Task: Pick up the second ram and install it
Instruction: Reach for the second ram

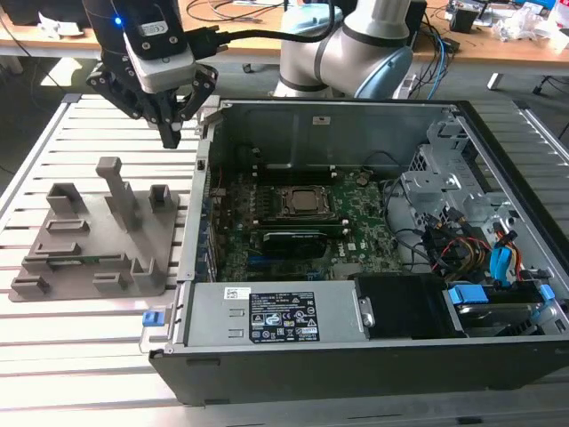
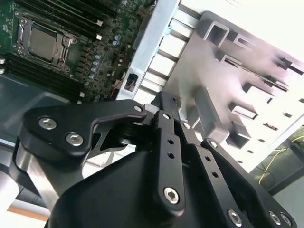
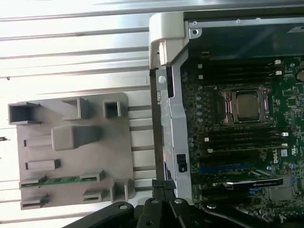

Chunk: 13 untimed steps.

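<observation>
Where clips (image 3: pixel 92 175) cross it, the second ram (image 3: pixel 61 180) hides partly.

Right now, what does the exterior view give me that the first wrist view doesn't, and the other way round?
Exterior view: the gripper and part of the arm, hanging above the table beside the case's corner, plus the power supply. First wrist view: a top-down look at the second ram lying in a slot of the grey holder tray. Both: that tray, the CPU socket and the motherboard.

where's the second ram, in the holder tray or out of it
In: the second ram lies in a slot of the grey holder tray.
</observation>
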Each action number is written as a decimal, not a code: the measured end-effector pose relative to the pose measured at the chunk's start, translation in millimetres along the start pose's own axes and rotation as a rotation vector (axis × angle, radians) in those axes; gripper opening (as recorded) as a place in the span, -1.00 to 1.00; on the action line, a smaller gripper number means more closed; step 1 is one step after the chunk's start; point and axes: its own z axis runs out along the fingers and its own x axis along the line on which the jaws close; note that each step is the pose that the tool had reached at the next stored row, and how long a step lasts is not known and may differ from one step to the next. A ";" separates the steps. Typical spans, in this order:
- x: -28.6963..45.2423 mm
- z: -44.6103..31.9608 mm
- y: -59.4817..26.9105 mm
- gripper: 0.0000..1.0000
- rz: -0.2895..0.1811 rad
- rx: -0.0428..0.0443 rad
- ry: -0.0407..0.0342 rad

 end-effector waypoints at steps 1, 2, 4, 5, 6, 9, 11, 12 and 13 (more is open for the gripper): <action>2.5 0.5 -0.2 -0.79 0.000 -0.0001 0.0000; 4.8 1.0 -0.4 -0.79 0.000 0.0000 0.0000; 7.8 1.8 -0.7 -0.79 0.000 0.0001 0.0000; 8.7 2.1 -0.8 -0.79 0.000 0.0000 0.0000; 10.5 2.5 -0.9 -0.79 0.000 0.0000 0.0000; 14.9 3.4 -1.3 -0.79 0.000 0.0000 0.0001; 19.1 4.1 -1.6 -0.79 0.000 0.0000 0.0000; 21.7 4.7 -1.8 -0.79 0.000 0.0000 0.0000; 22.8 4.9 -1.9 -0.79 0.000 0.0000 0.0000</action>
